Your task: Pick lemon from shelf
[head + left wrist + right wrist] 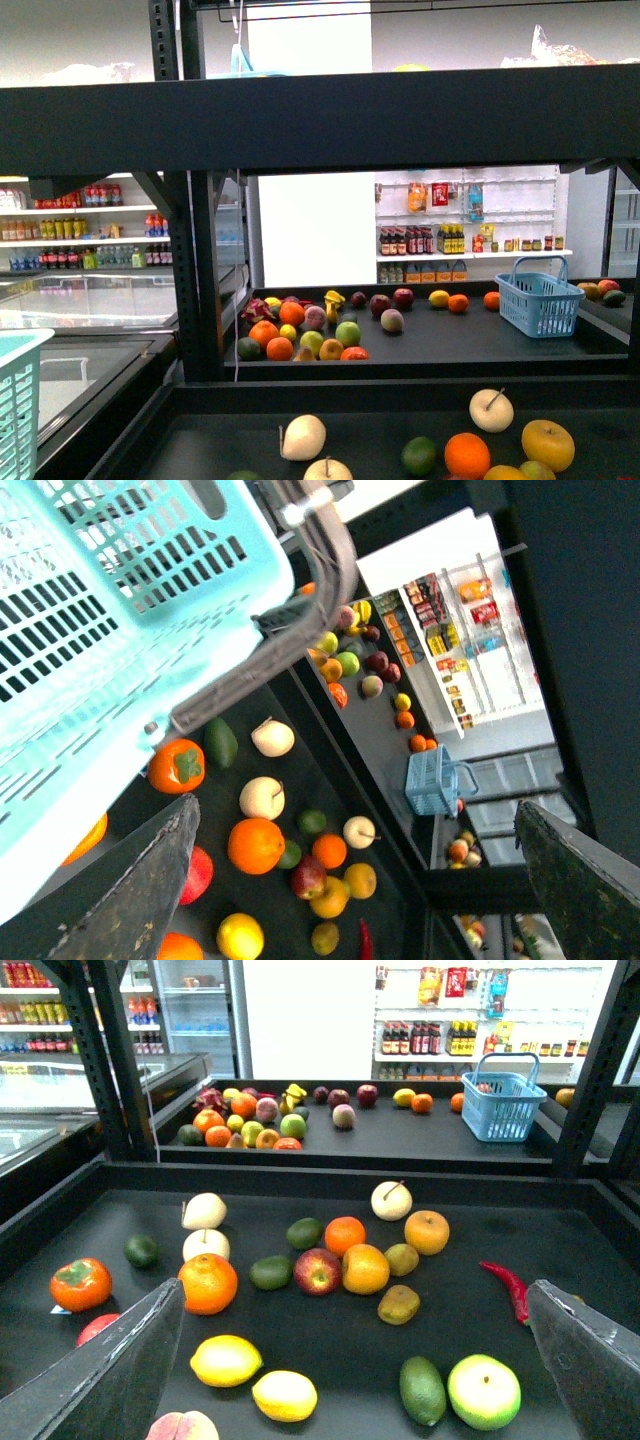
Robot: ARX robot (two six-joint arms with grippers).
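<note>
— What does each view give you?
— The front view shows the shelf (pixel 300 120) with its black beam and posts, but it cuts the near deck short of the lemon. My right wrist view shows that whole deck (pixel 480 1260), with its back and side lips. The turquoise basket (pixel 120 630) fills the upper left of my left wrist view.
— And your end effectors?
— My right end effector (pixel 355 1290) is released, fingers spread wide above the deck. My left end effector (pixel 357 808) is released too.
— The lemon?
— The lemon (pixel 285 1395) lies near the big orange (pixel 208 1282), on the side toward my right end effector. A yellow fruit (pixel 226 1360) is just beside it. There is bare deck around it, and the lips are well apart from it.
</note>
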